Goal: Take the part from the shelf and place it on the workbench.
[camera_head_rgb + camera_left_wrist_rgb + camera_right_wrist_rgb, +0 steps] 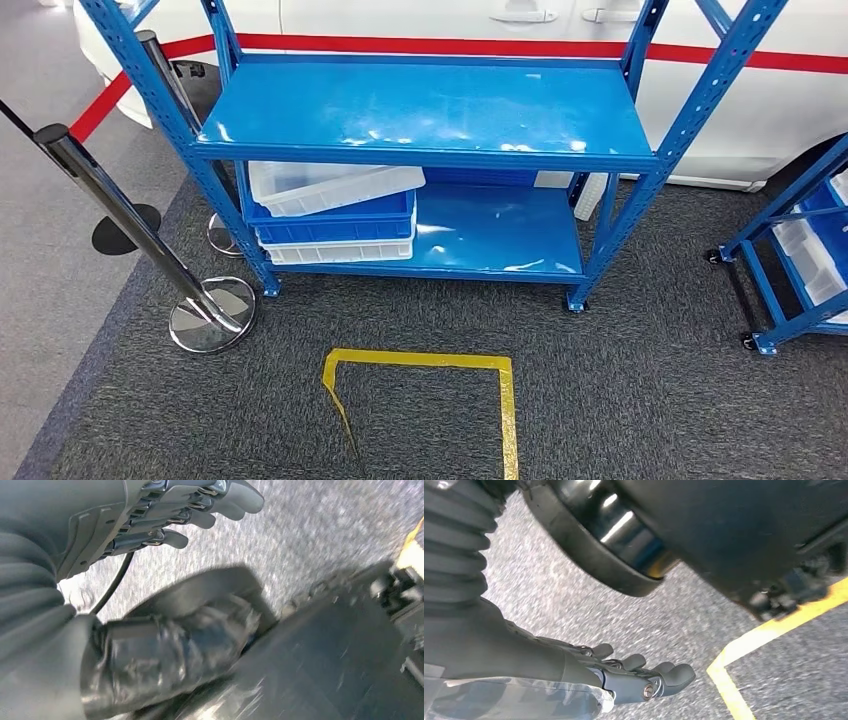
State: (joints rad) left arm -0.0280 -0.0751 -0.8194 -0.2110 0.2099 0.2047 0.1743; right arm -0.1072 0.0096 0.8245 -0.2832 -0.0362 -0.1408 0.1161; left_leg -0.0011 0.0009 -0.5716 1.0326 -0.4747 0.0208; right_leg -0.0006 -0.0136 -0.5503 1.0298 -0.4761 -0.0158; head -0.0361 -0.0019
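Note:
A blue metal shelf [420,105] stands ahead of me on dark carpet, its top board bare and shiny. On its lower board at the left, a white bin [335,185] lies tilted on a blue bin [335,222], which sits on another white bin [340,250]. What lies inside them I cannot tell. My left hand [190,515] hangs over the carpet with its fingers stretched out and nothing in it. My right hand [639,677] hangs the same way, fingers straight and holding nothing, near a yellow tape line [744,645].
A yellow tape square [505,400] marks the carpet in front of the shelf. A chrome stanchion [120,205] with a round base [212,313] leans at the left. A second blue rack [800,250] holding bins stands at the right. A white car [500,25] is behind the shelf.

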